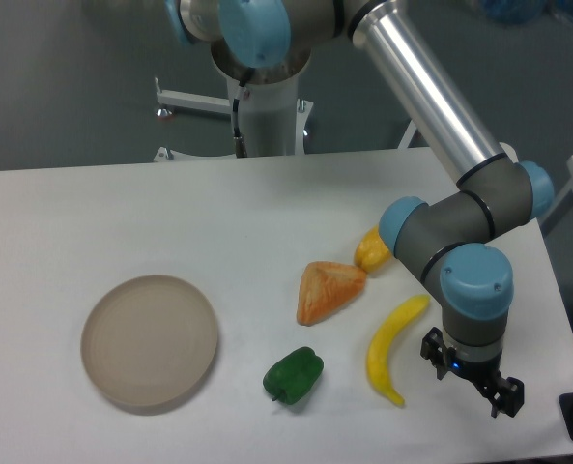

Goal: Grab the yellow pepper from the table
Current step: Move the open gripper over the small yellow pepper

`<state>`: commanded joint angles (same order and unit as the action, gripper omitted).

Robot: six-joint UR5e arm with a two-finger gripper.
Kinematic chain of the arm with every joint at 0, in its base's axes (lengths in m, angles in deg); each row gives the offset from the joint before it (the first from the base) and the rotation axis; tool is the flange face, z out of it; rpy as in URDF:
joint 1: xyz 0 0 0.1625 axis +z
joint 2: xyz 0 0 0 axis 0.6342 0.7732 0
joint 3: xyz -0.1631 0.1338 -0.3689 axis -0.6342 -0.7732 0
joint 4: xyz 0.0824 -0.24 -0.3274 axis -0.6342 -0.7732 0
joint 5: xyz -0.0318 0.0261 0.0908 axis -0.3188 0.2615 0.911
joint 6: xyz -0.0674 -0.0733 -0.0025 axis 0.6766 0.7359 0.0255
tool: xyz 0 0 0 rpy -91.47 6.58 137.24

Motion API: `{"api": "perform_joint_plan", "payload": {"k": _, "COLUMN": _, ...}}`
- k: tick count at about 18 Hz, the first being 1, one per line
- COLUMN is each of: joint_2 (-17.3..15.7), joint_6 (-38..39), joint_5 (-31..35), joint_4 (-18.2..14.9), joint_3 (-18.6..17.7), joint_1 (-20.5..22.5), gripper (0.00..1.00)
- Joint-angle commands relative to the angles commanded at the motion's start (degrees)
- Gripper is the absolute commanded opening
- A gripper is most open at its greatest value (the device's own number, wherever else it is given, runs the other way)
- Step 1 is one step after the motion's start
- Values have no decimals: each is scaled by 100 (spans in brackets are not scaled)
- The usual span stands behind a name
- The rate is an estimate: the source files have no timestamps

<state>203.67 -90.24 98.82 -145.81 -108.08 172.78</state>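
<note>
Beige and round, a shallow plate (149, 340) sits at the left of the table (122, 222). Moving right come a green pepper (293, 375), an orange-tan wedge (329, 290) and a curved banana (390, 346). Behind them the yellow pepper (371, 249) lies just beside the wedge's right tip, partly hidden by the arm's elbow. From what shows, it looks stubby, with its long axis tilted up toward the right, though that is hard to judge. Farthest right, near the front edge, the gripper (472, 379) hangs low with its fingers apart, holding nothing. Since wedge and pepper sit so close, a descending finger could probably catch the wedge or shove the pepper aside.
</note>
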Motion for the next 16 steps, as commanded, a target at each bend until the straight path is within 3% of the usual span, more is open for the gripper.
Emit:
{"api": "perform_joint_plan", "payload": {"k": 5, "joint_2": -105, "joint_6": 17, "joint_5": 62, "joint_4": -17, "joint_3": -114, "joint_1": -35, "gripper": 100}}
{"api": "perform_joint_plan", "payload": {"k": 10, "joint_2": -667, "joint_6": 0, "joint_5": 62, "joint_4": -26, "joint_3": -833, "joint_1": 9, "gripper": 100}}
{"api": "perform_joint_plan", "payload": {"k": 16, "joint_2": -1581, "joint_6": -88, "joint_5": -43, "joint_4": -904, "joint_3": -1598, "joint_1": 351, "gripper": 100}}
